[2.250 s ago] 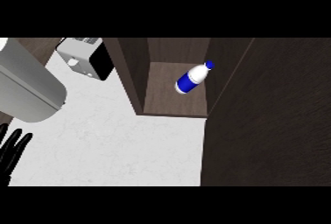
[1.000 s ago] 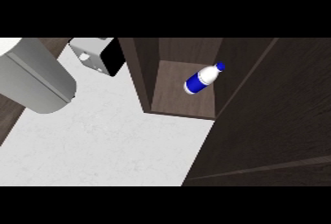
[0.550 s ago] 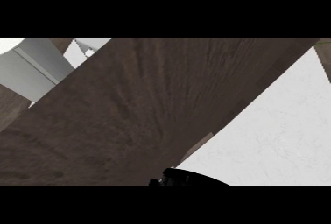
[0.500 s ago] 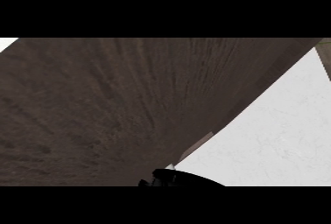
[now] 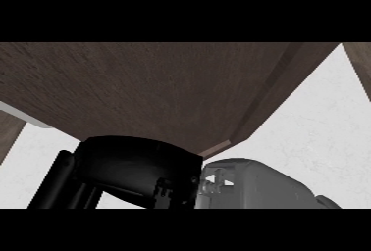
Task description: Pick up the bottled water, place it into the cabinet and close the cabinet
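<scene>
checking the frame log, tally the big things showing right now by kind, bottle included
dark wood cabinet panel: 1
black hand: 1
grey forearm: 1
white counter: 1
bottled water: 0 in view
total: 4

Dark brown wood-grain panel: fills the upper view, its edge running diagonally down to a lighter corner at centre. White speckled bench: visible at right and lower left. Brown strip: upper right corner.
</scene>
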